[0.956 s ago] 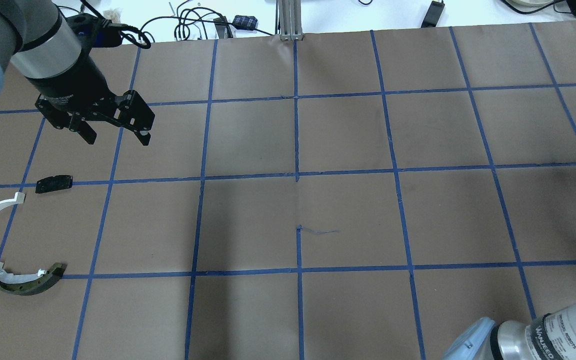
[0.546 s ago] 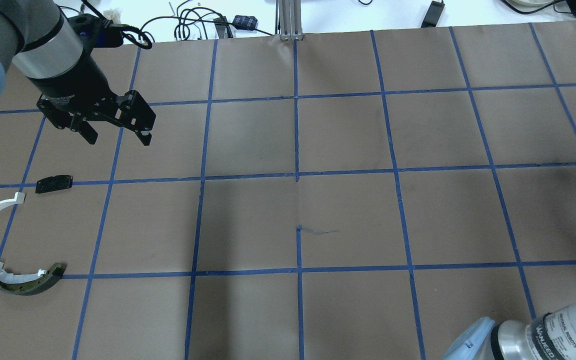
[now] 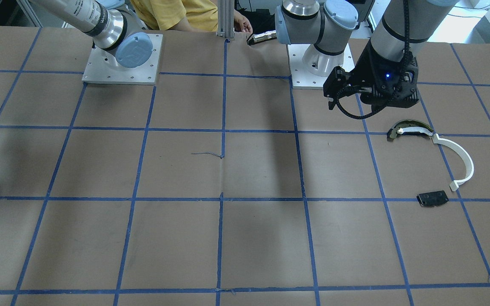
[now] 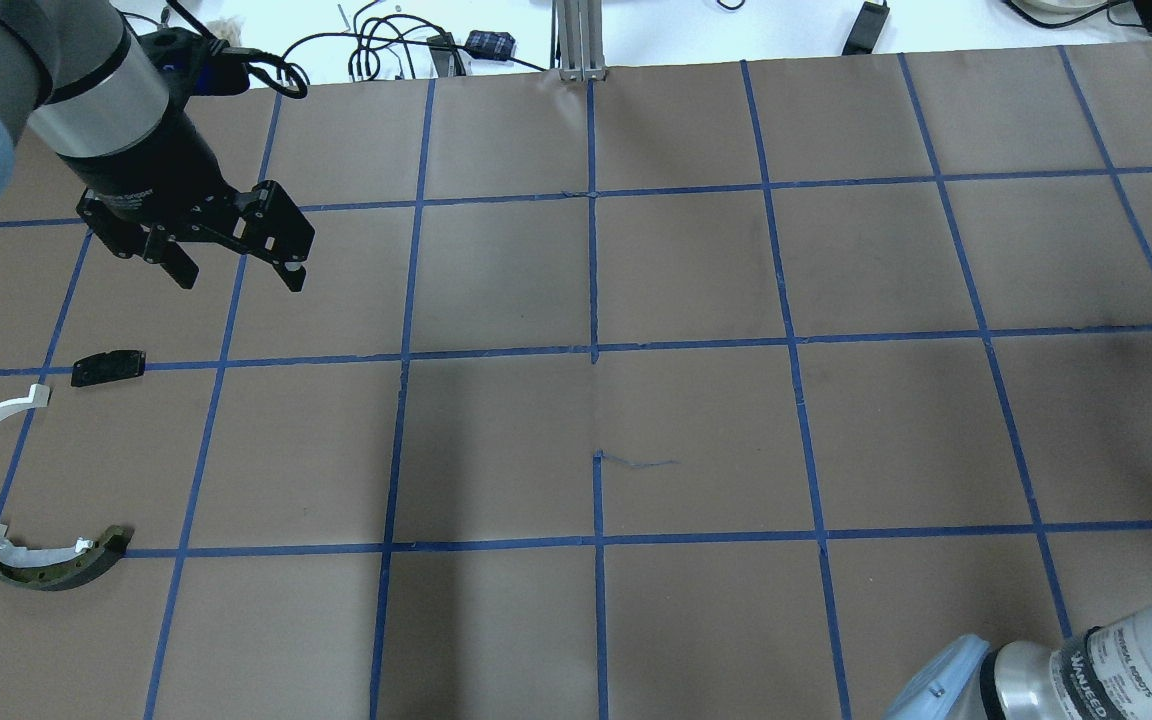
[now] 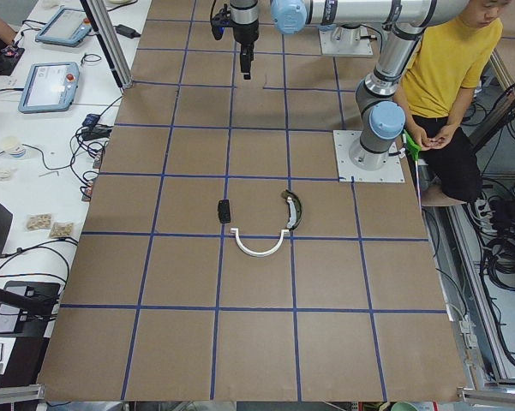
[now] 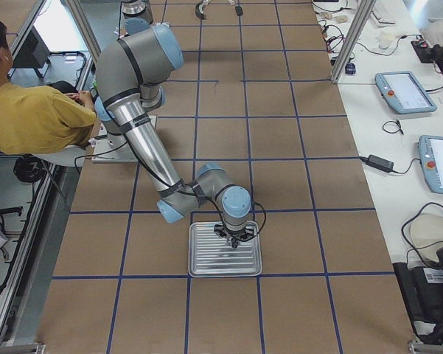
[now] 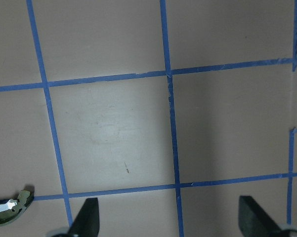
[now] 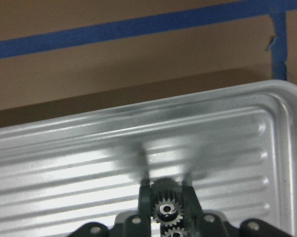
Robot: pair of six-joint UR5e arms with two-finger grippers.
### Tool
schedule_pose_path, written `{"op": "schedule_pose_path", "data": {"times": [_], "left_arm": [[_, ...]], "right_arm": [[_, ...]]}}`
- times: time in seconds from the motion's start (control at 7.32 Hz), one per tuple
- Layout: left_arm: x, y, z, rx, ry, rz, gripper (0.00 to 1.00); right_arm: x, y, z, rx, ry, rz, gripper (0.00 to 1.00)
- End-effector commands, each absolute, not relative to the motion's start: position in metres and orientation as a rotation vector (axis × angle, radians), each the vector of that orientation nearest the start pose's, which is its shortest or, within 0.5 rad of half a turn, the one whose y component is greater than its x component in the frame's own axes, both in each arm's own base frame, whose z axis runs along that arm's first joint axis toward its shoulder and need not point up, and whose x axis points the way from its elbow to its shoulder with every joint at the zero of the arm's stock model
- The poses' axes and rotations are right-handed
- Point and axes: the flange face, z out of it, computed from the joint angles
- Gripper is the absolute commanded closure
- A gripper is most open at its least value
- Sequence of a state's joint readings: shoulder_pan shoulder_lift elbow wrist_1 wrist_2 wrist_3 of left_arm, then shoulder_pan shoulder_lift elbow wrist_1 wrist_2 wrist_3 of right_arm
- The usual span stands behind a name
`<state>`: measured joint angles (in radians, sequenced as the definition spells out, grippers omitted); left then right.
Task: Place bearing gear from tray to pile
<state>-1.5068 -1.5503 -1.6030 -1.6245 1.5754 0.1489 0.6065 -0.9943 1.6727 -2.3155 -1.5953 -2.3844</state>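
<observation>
Down at the lower middle of the exterior right view, the right gripper [image 6: 234, 241] is still closing on the gear in the tray [image 6: 206, 264], so pickup is judged not yet done. Carry and drop at the pile [image 4: 51, 575], far left of the overhead view, are yet to be done. The left gripper [image 4: 239, 280] is held apart, empty.

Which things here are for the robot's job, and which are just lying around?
For the job: bearing gear, right hand closing on it, tray, pile: white arc, olive piece, black plate.
Just lying about: cables, tablets, power adapter.
</observation>
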Motion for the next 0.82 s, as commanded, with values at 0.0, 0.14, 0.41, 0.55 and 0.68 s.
{"op": "schedule_pose_path", "data": {"times": [0.0,0.14,0.41,0.55,0.68], "left_arm": [[-0.103,-0.484,0.477,0.135,3.139,0.101,0.0],[-0.103,-0.485,0.476,0.135,3.139,0.104,0.0],[-0.103,-0.485,0.475,0.138,3.139,0.109,0.0],[-0.103,-0.485,0.475,0.138,3.139,0.109,0.0],[-0.103,-0.486,0.474,0.138,3.141,0.111,0.0]], "right_arm": [[-0.444,-0.482,0.202,-2.075,2.485,0.066,1.0],[-0.415,-0.484,0.224,-1.922,2.601,0.003,1.0],[-0.31,-0.483,0.249,-1.521,2.835,-0.039,1.0],[-0.232,-0.489,0.274,-1.397,2.921,-0.084,1.0],[-0.142,-0.508,0.279,-1.272,2.977,-0.108,1.0]]}}
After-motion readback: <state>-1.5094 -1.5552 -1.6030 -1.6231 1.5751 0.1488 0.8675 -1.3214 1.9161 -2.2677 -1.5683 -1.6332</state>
